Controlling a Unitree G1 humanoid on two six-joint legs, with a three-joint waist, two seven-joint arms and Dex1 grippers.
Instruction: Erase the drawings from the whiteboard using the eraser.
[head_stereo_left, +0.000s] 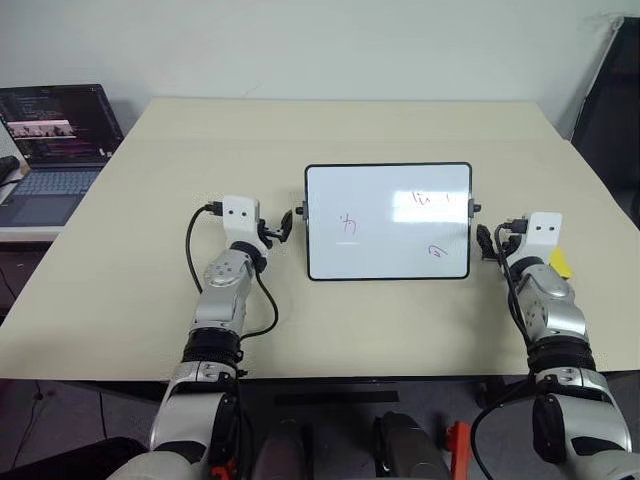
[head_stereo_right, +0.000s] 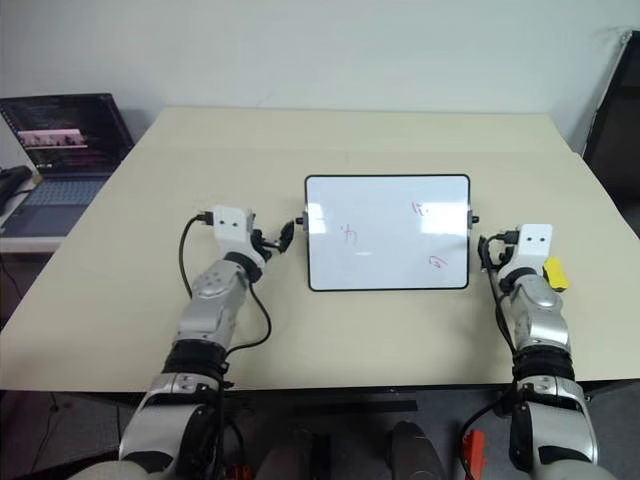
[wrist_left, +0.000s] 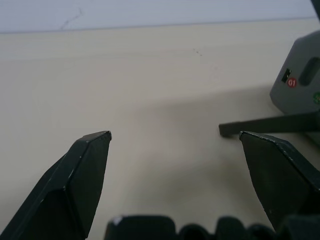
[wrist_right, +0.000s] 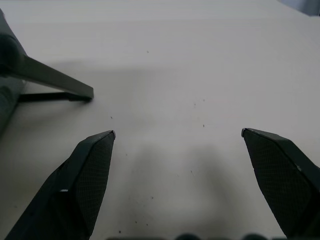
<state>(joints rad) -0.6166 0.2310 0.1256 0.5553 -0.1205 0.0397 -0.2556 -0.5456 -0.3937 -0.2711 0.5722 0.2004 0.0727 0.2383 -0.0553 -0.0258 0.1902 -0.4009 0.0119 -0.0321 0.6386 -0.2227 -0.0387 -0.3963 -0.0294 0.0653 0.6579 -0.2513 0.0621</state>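
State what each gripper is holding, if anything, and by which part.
Nothing is held. Both the left gripper and right gripper are open, with bare table between their fingers.

head pair overlooks table (head_stereo_left: 150, 250); wrists close.

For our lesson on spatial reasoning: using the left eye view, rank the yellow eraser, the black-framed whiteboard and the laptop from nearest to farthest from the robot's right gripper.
1. Small yellow block eraser, just beside the right gripper, on its outer side.
2. Glossy white black-framed whiteboard, on its inner side.
3. Open dark-screened laptop, far across, off the table's left edge.
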